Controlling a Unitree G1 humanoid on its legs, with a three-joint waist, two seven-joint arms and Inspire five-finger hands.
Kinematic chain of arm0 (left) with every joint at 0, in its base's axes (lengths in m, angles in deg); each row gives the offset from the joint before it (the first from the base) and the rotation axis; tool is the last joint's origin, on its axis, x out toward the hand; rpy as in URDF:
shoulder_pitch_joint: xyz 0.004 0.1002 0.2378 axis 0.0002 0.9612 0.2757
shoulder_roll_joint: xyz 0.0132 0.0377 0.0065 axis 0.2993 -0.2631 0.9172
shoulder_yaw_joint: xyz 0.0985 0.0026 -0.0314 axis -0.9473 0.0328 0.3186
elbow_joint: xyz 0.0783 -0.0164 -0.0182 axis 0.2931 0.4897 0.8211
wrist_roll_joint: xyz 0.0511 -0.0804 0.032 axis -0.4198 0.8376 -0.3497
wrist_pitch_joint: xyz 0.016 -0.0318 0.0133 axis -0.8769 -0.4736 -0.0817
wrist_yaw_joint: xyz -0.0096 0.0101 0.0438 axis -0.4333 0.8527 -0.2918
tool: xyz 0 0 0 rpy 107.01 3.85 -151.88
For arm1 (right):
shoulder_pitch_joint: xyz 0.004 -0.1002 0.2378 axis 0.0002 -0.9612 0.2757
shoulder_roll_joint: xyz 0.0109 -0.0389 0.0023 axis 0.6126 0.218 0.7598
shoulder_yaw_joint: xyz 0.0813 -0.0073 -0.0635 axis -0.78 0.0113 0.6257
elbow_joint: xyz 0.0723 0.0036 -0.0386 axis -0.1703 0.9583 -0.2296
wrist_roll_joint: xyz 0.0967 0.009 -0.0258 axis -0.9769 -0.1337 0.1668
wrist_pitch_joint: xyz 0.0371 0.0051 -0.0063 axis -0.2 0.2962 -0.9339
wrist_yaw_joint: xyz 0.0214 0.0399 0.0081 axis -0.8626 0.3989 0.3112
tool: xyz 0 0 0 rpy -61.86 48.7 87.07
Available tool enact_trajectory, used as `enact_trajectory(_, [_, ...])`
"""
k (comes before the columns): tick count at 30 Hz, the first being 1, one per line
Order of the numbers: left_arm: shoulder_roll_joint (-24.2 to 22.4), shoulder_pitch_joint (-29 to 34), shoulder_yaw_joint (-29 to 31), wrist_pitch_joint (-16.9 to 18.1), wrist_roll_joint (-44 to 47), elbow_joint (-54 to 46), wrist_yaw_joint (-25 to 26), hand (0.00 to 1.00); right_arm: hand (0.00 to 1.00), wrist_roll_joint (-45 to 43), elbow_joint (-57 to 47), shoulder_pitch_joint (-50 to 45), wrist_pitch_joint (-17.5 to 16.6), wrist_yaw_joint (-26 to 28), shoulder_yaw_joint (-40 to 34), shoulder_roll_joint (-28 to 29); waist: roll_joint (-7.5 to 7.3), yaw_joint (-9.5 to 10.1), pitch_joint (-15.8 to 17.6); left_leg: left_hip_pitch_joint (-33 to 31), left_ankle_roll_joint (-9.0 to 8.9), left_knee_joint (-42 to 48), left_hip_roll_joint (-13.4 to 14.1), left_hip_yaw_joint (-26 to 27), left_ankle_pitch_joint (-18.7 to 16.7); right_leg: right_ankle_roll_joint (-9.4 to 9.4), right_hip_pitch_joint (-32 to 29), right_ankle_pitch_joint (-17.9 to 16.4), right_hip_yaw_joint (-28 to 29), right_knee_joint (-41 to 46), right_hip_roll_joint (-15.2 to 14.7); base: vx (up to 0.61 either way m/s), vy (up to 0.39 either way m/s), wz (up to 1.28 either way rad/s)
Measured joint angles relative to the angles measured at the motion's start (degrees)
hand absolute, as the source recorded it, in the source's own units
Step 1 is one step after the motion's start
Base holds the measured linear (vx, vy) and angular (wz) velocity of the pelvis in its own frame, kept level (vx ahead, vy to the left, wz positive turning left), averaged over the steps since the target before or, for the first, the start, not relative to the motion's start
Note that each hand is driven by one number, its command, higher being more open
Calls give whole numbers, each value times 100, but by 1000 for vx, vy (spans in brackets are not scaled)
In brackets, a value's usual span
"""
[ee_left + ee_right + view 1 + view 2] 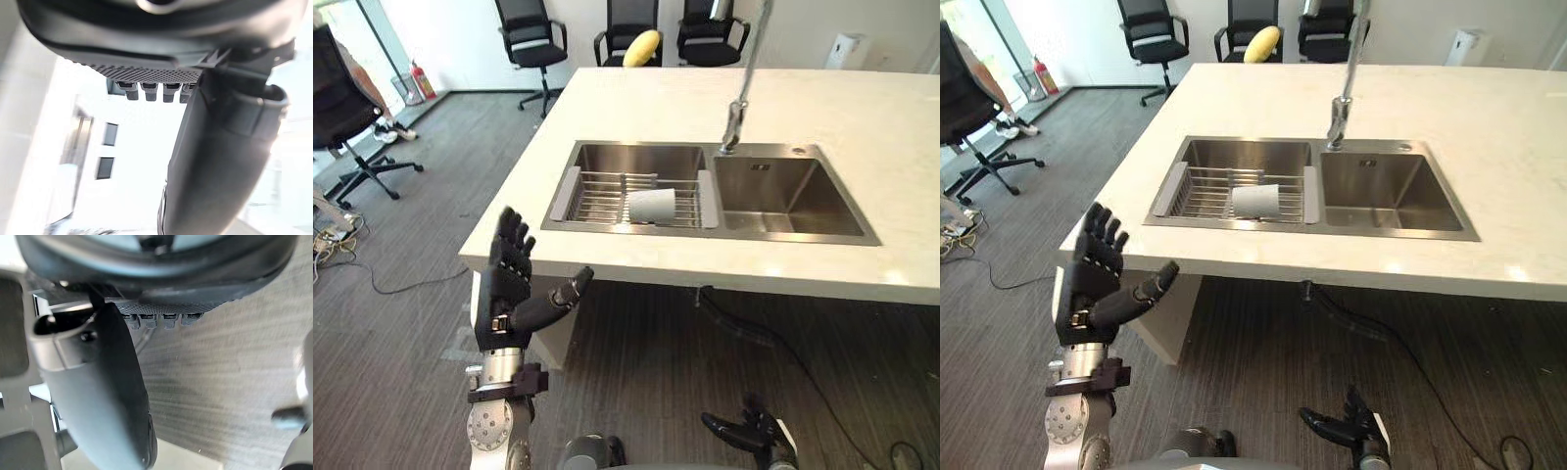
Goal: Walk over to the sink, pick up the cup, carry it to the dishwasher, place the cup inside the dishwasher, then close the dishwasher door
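Grey carpet floor (401, 323) and office chairs (530, 39) surround a pale countertop (862, 127). Set into it is a steel double sink (793, 196). Its left basin holds a wire rack (597, 196), and the cup (651, 206) lies there on its side. I judge it light, rigid and smooth-walled, apt to roll on the wires, so I'd wrap its middle, thumb opposite fingers. My left hand (509, 284) is raised with fingers straight, well short of the cup. My right hand (754, 431) hangs low, relaxed and empty.
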Motion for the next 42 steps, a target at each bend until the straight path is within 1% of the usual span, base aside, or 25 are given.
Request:
enact_trajectory(1, [72, 43, 3, 15, -10, -172, 12, 100, 100, 0, -4, -23, -4, 30, 0, 60, -102, -7, 6, 225, -7, -2, -116, 10, -118, 29, -371, 205, 161, 1176, -203, 256, 108, -8])
enact_trajectory(2, [113, 70, 3, 22, -22, -258, 12, 100, 100, 0, 13, -39, -4, 39, -1, 87, -150, -7, -13, 333, -9, -2, -166, 6, -186, 73, -547, 293, 186, 1677, -293, 266, 55, 5])
enact_trajectory(3, [173, 116, -1, 98, -43, -345, 4, 100, 100, 0, 53, -64, -4, 50, -15, 116, -170, -23, -37, 521, 43, -3, -189, -22, -275, 39, -799, 271, 103, 2360, -351, 217, 28, 12])
enact_trajectory(5, [222, 124, -12, 160, -42, -348, -57, 100, 100, 7, 89, -123, -23, 75, -62, 124, -144, -125, -98, 726, 6, -73, -146, -141, -340, -24, -1029, 147, -219, 2544, -311, 266, 9, 26])
enact_trajectory(6, [228, 117, -23, 162, -42, -340, -63, 100, 100, 24, 90, -139, -51, 80, -117, 131, -144, -141, -123, 830, -29, -184, -101, -167, -344, -62, -1154, 82, -386, 2365, -269, 321, -29, 19])
enact_trajectory(8, [267, 28, -111, 110, 23, -253, -79, 100, 100, 103, 136, -138, -157, 118, -266, 159, -124, -177, -129, 1122, -194, -506, 98, -235, -284, -112, -1411, -50, -861, 1459, -75, 308, -88, 7])
enact_trajectory(10, [322, -182, -159, 22, 24, -87, -124, 100, 100, 108, 155, -126, -204, 138, -314, 160, -118, -265, -126, 1270, -360, -686, 263, -338, -243, -121, -1607, -43, -1016, 751, 80, 274, -178, 23])
enact_trajectory(12, [361, -384, -171, -111, 25, 71, -129, 100, 100, 112, 177, -124, -228, 155, -351, 160, -134, -395, -134, 1378, -535, -731, 378, -446, -265, -169, -1772, 168, -998, 190, 107, 264, -245, 29])
enact_trajectory(13, [407, -436, -192, -190, 23, 127, -130, 100, 100, 111, 189, -166, -239, 173, -336, 168, -210, -439, -171, 1455, -695, -710, 387, -484, -350, -375, -1792, 683, -966, -268, 99, 210, -242, 18])
enact_trajectory(14, [450, -444, -211, -221, 22, 137, -133, 100, 100, 110, 217, -226, -241, 181, -319, 176, -286, -447, -202, 1518, -796, -696, 375, -487, -413, -446, -1800, 1005, -934, -381, 64, 301, -345, 14])
enact_trajectory(15, [339, -415, -300, -332, 17, 255, -147, 100, 100, 102, 395, -241, -203, 194, -345, 69, -86, -453, -271, 1603, -906, -625, 631, -501, -455, -508, -1667, 825, -1037, -278, 232, 301, -344, 6])
enact_trajectory(16, [218, -376, -465, -377, 14, 252, -146, 100, 100, 108, 417, -249, -188, 196, -346, -27, 33, -435, -333, 1547, -986, -501, 770, -475, -397, -568, -1625, 655, -1108, -320, 370, 337, -385, 6])
enact_trajectory(17, [172, -366, -557, -380, 12, 252, -146, 100, 100, 108, 421, -252, -169, 196, -346, -48, 64, -434, -351, 1482, -999, -377, 839, -480, -362, -601, -1606, 592, -1145, -329, 419, 295, -344, 10])
enact_trajectory(18, [111, -362, -691, -410, -35, 250, -151, 100, 100, 107, 436, -247, -106, 193, -359, -64, 104, -431, -347, 1284, -998, 119, 1014, -503, -278, -661, -1478, 501, -1223, -417, 532, 259, -326, 16])
enact_trajectory(19, [60, -362, -770, -450, -136, 234, -159, 100, 100, 108, 431, -245, -42, 224, -352, -101, 148, -433, -263, 935, -917, 1067, 1324, -561, -155, -718, -1183, 477, -1325, -642, 710, 201, -261, 14])
enact_trajectory(21, [33, -312, -802, -475, -183, 197, -236, 100, 100, 104, 418, -255, 1, 220, -335, -143, 145, -363, -235, 500, -852, 2130, 1577, -677, -53, -769, -827, 467, -1368, -940, 888, 127, -189, -5])
enact_trajectory(23, [40, -292, -773, -462, -179, 102, -346, 100, 100, 92, 353, -263, -1, 220, -340, -183, 137, -355, -255, 225, -746, 2081, 1503, -643, -117, -728, -628, 458, -1367, -1198, 927, 113, -121, -10])
enact_trajectory(25, [37, -292, -771, -452, -172, -45, -475, 100, 100, 93, 350, -213, -4, 220, -342, -246, 154, -289, -292, 119, -688, 771, 1155, -643, -39, -725, -574, 678, -1286, -1557, 980, 140, -42, -17])
enact_trajectory(26, [27, -297, -772, -447, -172, -56, -512, 100, 100, 93, 350, -212, -11, 220, -343, -261, 185, -283, -314, 155, -619, 294, 1062, -658, 187, -698, -572, 695, -1273, -1578, 997, 214, 35, -16])
enact_trajectory(27, [-1, -298, -770, -449, -171, -48, -549, 100, 100, 97, 388, -205, -10, 203, -351, -293, 272, -284, -386, 274, -705, -270, 986, -666, 428, -667, -606, 692, -1236, -1547, 1040, 205, 54, -9])
enact_trajectory(29, [-16, -303, -759, -466, -172, -44, -542, 100, 100, 105, 413, -188, -12, 182, -352, -156, 201, -287, -393, 562, -785, -822, 800, -619, 551, -615, -624, 702, -1115, -1537, 952, 165, 64, -9])
enact_trajectory(33, [-16, -307, -855, -526, -258, -45, -455, 100, 100, 109, 410, -235, -18, 176, -375, -50, 155, -307, -441, 787, -732, -1261, 585, -534, 697, -492, -615, 659, -962, -1528, 814, 37, 59, 0])
enact_trajectory(36, [72, -313, -946, -576, -781, -44, -126, 100, 100, 111, 422, -302, -28, 178, -388, -31, 132, -310, -491, 946, -733, -1558, 498, -499, 784, -447, -600, 636, -954, -1535, 758, -31, 59, 3])
enact_trajectory(40, [462, -379, -1015, -612, -1494, 194, 154, 100, 100, 121, 435, -350, -28, 217, -396, -5, 89, -386, -568, 1127, -768, -1821, 486, -506, 912, -443, -509, 651, -978, -1592, 777, 0, 0, 0])
enact_trajectory(42, [672, -463, -1019, -750, -1683, 393, 195, 100, 100, 131, 439, -392, -28, 252, -394, -4, 89, -425, -661, 1167, -797, -1953, 494, -514, 976, -456, -498, 659, -982, -1632, 821, 0, 0, 0])
